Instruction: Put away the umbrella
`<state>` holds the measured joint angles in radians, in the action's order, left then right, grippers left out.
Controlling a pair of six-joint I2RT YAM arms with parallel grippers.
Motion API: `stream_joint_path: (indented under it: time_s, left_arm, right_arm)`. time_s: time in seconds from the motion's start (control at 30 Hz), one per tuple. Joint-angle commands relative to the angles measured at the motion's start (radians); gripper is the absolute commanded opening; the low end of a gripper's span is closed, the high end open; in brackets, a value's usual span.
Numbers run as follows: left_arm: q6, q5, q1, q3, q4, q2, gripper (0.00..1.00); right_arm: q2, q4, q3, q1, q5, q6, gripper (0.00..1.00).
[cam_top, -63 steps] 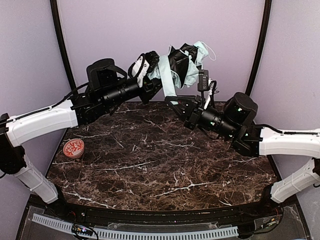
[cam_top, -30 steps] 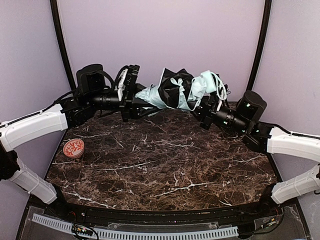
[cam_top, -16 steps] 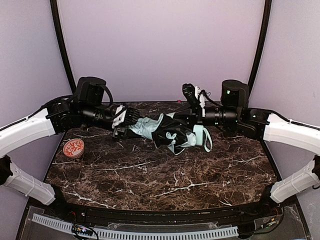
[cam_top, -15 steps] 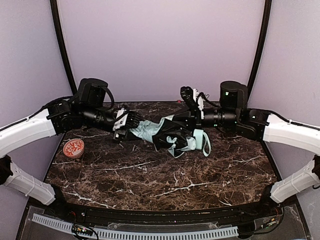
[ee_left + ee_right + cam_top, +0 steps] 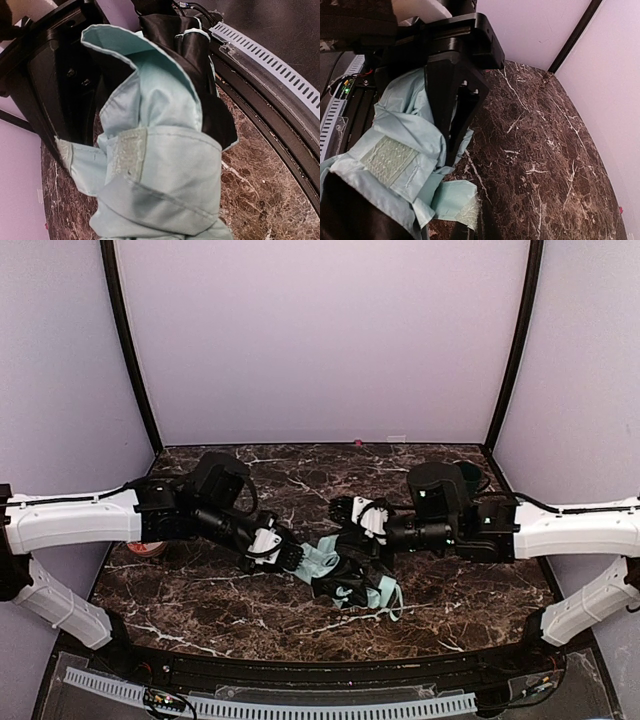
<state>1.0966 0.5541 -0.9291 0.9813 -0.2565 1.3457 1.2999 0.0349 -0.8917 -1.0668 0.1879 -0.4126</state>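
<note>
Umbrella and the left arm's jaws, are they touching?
Touching. In the top view the left gripper has its jaws pinched on the umbrella; the right wrist view shows mint cloth pressed against them.

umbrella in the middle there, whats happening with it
Both arms hold the collapsed mint umbrella between them, low over the marble table near its front edge. The left gripper is clamped on one end of the bunched fabric, and the right gripper is shut on the tip of the closing strap. The canopy is loosely crumpled, with black lining showing.
</note>
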Motion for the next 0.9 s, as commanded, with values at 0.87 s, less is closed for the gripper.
stream_joint_path:
  time_s: [0.87]
  left_arm:
    - [-0.223, 0.143, -0.005, -0.138, 0.124, 0.143, 0.0]
  right_arm:
    - [-0.164, 0.394, 0.101, -0.075, -0.099, -0.057, 0.0]
